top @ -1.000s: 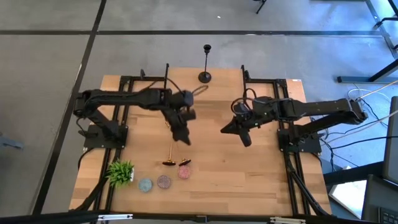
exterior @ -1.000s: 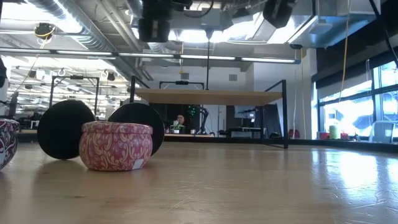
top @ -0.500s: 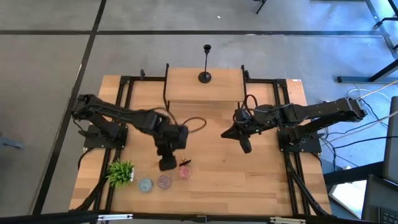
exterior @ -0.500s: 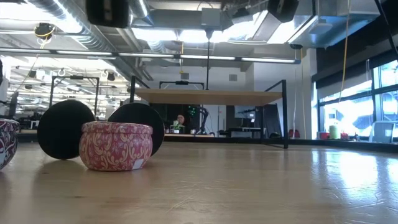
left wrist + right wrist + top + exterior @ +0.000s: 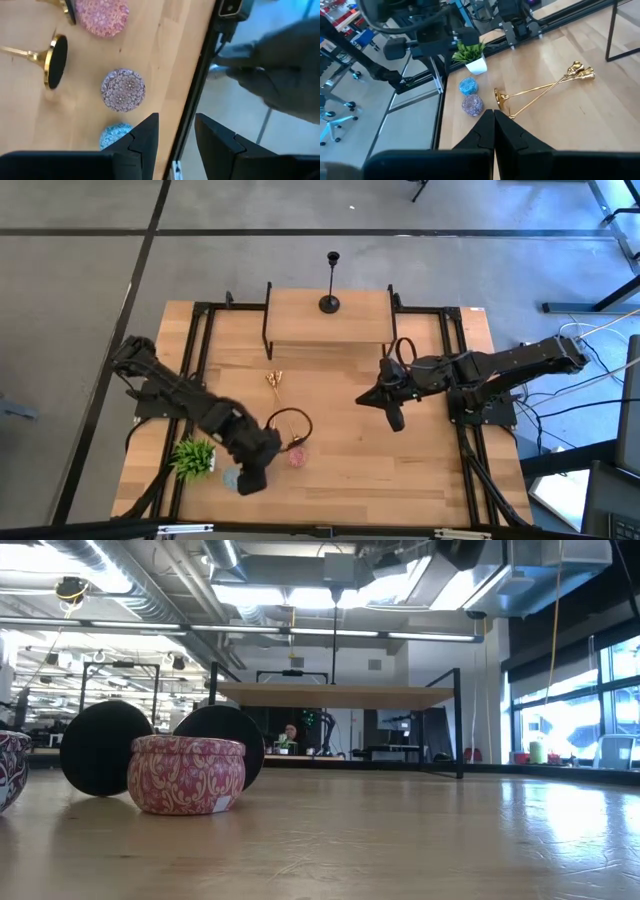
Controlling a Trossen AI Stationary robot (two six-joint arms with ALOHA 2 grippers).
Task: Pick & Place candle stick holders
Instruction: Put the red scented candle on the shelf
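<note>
Two gold candle stick holders [image 5: 540, 90] lie crossed on the table, their cups [image 5: 273, 379] toward the far side and their round bases [image 5: 56, 61] by the tins. The black candle stick holder [image 5: 331, 280] stands upright by its base on the raised wooden shelf at the back. My left gripper [image 5: 175, 145] hangs open over the near left part of the table, above the blue tin [image 5: 114, 138] and the table's frame rail, with nothing between its fingers. My right gripper [image 5: 493, 114] hovers shut above the table's right middle [image 5: 393, 418].
A pink tin [image 5: 102, 15], a purple tin [image 5: 123, 89] and the blue one sit in a row near the front edge. A small green plant [image 5: 194, 456] stands left of them. The shelf [image 5: 328, 320] on black legs spans the back. Bare wood lies right of the tins.
My left gripper has swung from the middle of the table toward the near left, passing over the gold candle stick holders, and has tipped and turned on the way; its fingers hold nothing. My right gripper has drifted slightly toward the near edge. The candle stick holders lie as before.
</note>
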